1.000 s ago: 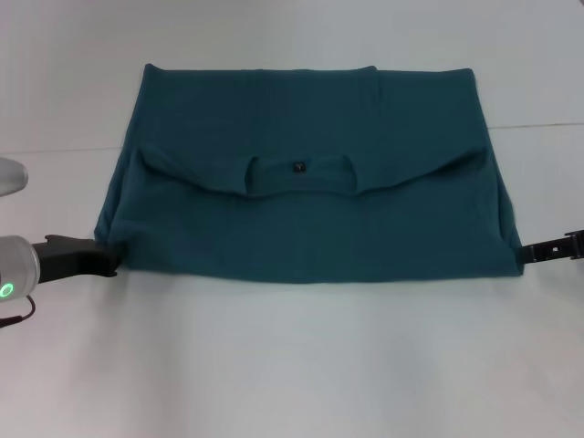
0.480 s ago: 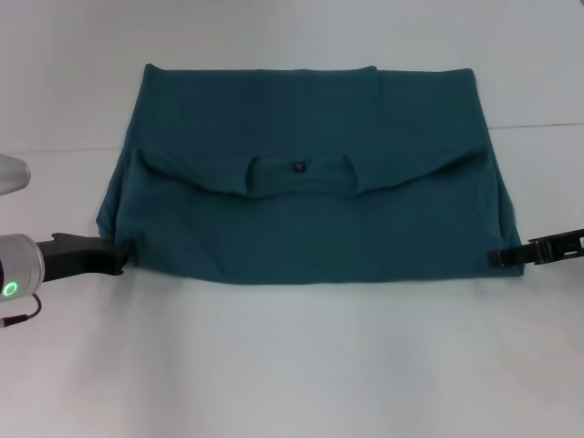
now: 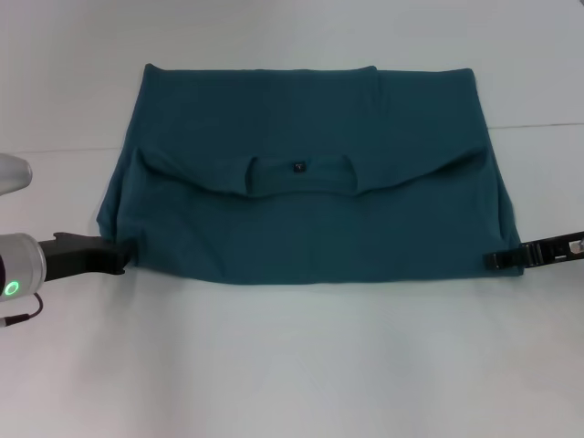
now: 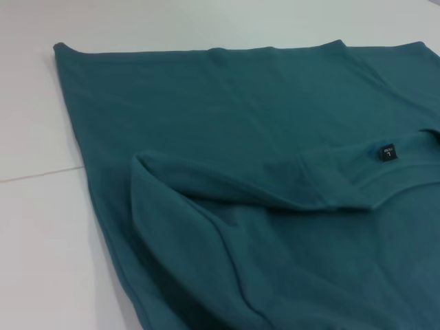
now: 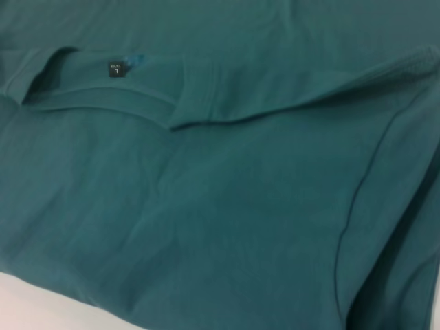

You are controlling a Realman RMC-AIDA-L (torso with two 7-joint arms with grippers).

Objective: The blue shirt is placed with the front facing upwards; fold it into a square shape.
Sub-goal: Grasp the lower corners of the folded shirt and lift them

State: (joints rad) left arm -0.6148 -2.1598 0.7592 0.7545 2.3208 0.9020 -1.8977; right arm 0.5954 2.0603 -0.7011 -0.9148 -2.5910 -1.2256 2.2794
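Observation:
The blue shirt point(image 3: 310, 219) lies flat on the white table, folded over on itself into a wide band. Its round collar and small black tag point(image 3: 298, 167) show at the middle. White lettering shows on the tag. My left gripper point(image 3: 119, 258) lies low at the shirt's near left corner, its tip against the cloth. My right gripper point(image 3: 495, 260) lies low at the near right corner, its tip over the shirt's edge. The left wrist view shows the shirt point(image 4: 275, 172) and tag point(image 4: 388, 152) close up. The right wrist view is filled by the shirt point(image 5: 206, 192) and tag point(image 5: 117, 69). Neither shows fingers.
The white table point(image 3: 292, 365) runs around the shirt on all sides. A thin seam line point(image 3: 55, 151) crosses the tabletop behind the shirt's middle. Part of my left arm's grey housing point(image 3: 14, 173) shows at the left edge.
My right gripper has slid left, inward onto the shirt's near right corner. My left gripper has edged slightly right at the near left corner. The shirt's shape is nearly unchanged.

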